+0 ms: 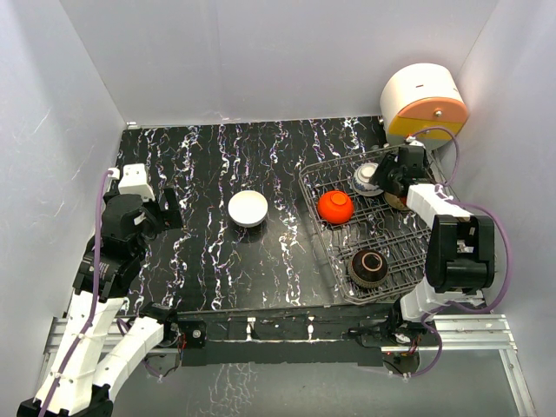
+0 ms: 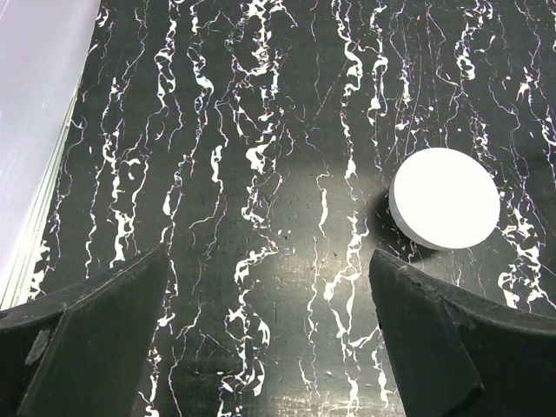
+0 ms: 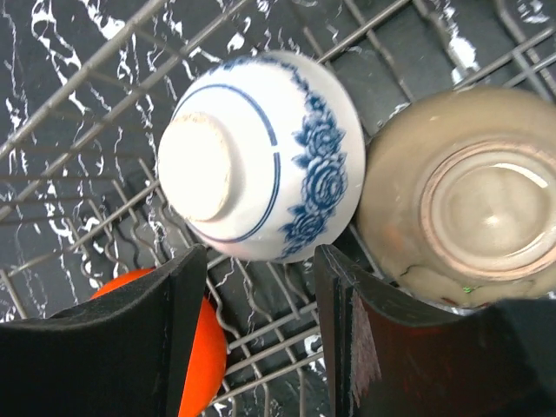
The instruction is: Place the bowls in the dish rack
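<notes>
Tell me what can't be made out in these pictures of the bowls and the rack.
Tan bowl: top view, mostly hidden under the right arm; right wrist view, blurred.
Red bowl: right wrist view, mostly behind a gripper finger.
Dish rack: top view, right side covered by that arm.
</notes>
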